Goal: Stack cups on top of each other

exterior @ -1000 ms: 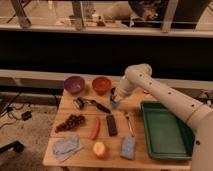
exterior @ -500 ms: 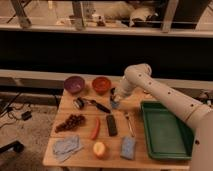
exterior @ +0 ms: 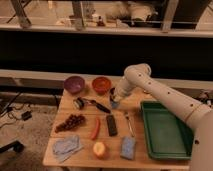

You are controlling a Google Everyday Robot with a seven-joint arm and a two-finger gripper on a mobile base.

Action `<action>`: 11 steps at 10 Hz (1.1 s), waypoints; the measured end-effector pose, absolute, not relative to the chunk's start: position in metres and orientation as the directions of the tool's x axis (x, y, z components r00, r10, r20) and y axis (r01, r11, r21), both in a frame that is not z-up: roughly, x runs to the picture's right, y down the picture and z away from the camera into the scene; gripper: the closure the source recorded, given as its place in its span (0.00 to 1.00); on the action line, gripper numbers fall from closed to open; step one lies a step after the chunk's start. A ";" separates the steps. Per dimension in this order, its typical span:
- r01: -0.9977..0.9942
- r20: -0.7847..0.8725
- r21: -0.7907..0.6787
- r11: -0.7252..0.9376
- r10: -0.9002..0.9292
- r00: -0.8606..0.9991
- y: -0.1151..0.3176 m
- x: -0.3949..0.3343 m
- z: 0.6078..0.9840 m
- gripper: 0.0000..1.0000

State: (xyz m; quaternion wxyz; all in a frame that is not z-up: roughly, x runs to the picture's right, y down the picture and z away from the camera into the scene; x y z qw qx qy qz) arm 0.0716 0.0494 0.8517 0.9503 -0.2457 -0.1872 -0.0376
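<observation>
The pale blue plastic cup [exterior: 115,104] stands on the wooden table [exterior: 145,107] just in front of the orange bowl. My gripper [exterior: 114,97] is right over the cup, at its rim, and partly hides it. The shiny dark-silver metal cup [exterior: 78,103] lies further left on the table, in front of the purple bowl and well apart from the gripper.
A purple bowl [exterior: 74,84] and an orange bowl [exterior: 101,85] stand at the back. A black-handled tool [exterior: 99,106] lies between the cups. Grapes [exterior: 70,121], a red chili [exterior: 95,128], a black bar [exterior: 111,125], a peach [exterior: 100,149], a blue cloth [exterior: 67,146] and a sponge [exterior: 128,147] lie in front. A green tray [exterior: 165,130] is on the right.
</observation>
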 end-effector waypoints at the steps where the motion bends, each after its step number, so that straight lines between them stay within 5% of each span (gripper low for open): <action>1: 0.163 0.374 -0.453 0.876 0.021 0.927 0.049 0.072 0.852 0.81; 9: 0.162 0.374 -0.453 0.877 0.021 0.927 0.049 0.073 0.852 0.88; 11: 0.162 0.374 -0.453 0.877 0.021 0.927 0.049 0.073 0.852 0.76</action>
